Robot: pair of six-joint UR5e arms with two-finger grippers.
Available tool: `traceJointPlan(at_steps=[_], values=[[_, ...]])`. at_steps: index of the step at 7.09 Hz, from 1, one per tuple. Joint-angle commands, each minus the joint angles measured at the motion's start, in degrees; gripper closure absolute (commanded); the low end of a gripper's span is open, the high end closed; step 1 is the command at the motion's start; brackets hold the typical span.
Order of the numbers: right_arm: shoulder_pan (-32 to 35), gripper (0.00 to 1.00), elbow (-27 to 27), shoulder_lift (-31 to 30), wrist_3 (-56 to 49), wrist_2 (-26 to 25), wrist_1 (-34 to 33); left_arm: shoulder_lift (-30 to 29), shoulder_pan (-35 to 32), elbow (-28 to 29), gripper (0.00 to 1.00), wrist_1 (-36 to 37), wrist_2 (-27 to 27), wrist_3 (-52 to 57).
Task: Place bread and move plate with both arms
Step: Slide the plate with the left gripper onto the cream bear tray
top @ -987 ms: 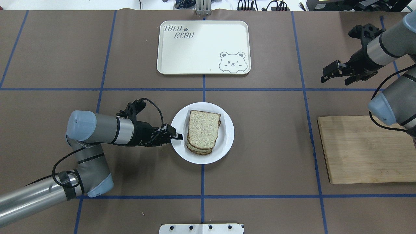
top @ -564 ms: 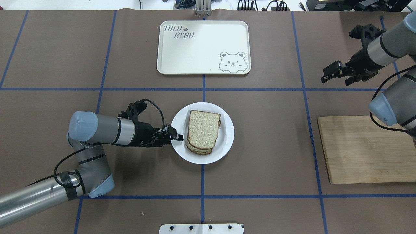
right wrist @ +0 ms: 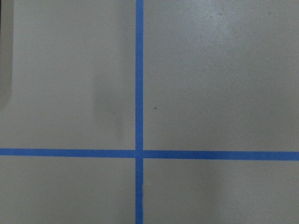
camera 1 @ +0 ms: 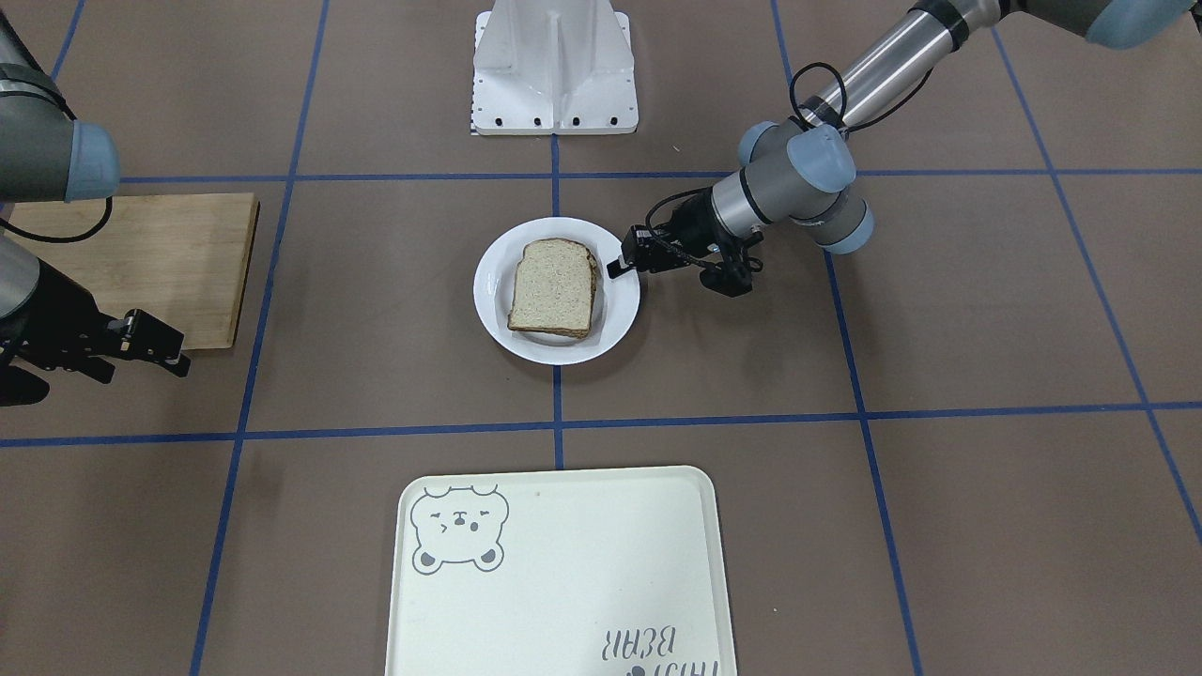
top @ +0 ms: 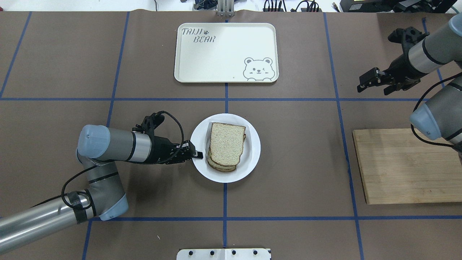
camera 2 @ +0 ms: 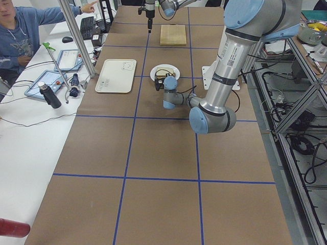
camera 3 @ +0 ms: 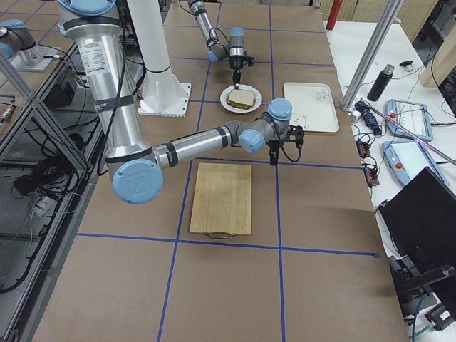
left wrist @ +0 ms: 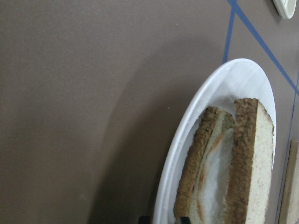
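Overhead exterior: left gripper (top: 197,155) narrow astride plate (top: 252,155) rim, clamping unclear. Plate likely stiff, glossy, slippery, breakable; best pinched at broad rim, level, under soft, light bread (top: 226,142).

The brown bench (top: 288,144) is gridded with blue tape lines (top: 339,108). At its middle sits the white plate (top: 253,151). On the far side lies a cream bear tray (top: 225,54), and at right a wooden board (top: 397,169).
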Motion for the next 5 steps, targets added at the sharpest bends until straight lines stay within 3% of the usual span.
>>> traceJointPlan(at_steps=[1, 5], values=[[0.09, 0.00, 0.38, -0.02, 0.00, 0.09, 0.00, 0.15, -0.06, 0.03, 1.00, -2.63, 1.83, -1.00], [1.05, 0.00, 0.47, -1.15, -0.09, 0.17, 0.00, -1.69, -2.61, 0.03, 1.00, -5.72, 13.33, -14.00]])
